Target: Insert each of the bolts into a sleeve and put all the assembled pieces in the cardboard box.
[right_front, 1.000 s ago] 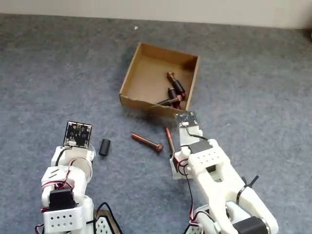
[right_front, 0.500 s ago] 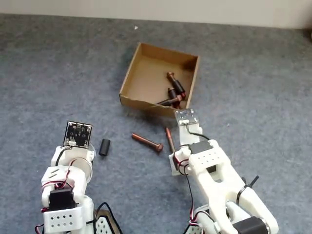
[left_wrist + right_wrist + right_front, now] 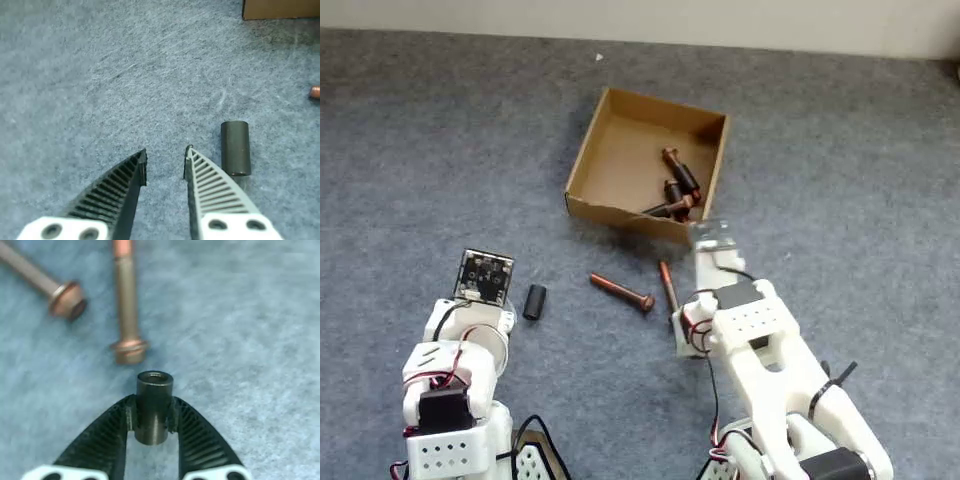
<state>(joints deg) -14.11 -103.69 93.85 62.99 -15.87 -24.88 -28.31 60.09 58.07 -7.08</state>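
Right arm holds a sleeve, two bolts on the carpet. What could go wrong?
1. The right gripper pinches the sleeve with one end sticking out of the jaws; a bolt pushed in may tilt it.
2. The nearest bolt points its head at the sleeve, so it needs turning first.
3. The loose sleeve lies outside the open left gripper; closing now would likely miss it.

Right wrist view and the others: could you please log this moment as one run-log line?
right gripper: shut on sleeve | left gripper: open, beside loose sleeve | bolts: on carpet | cardboard box: holds assembled pieces
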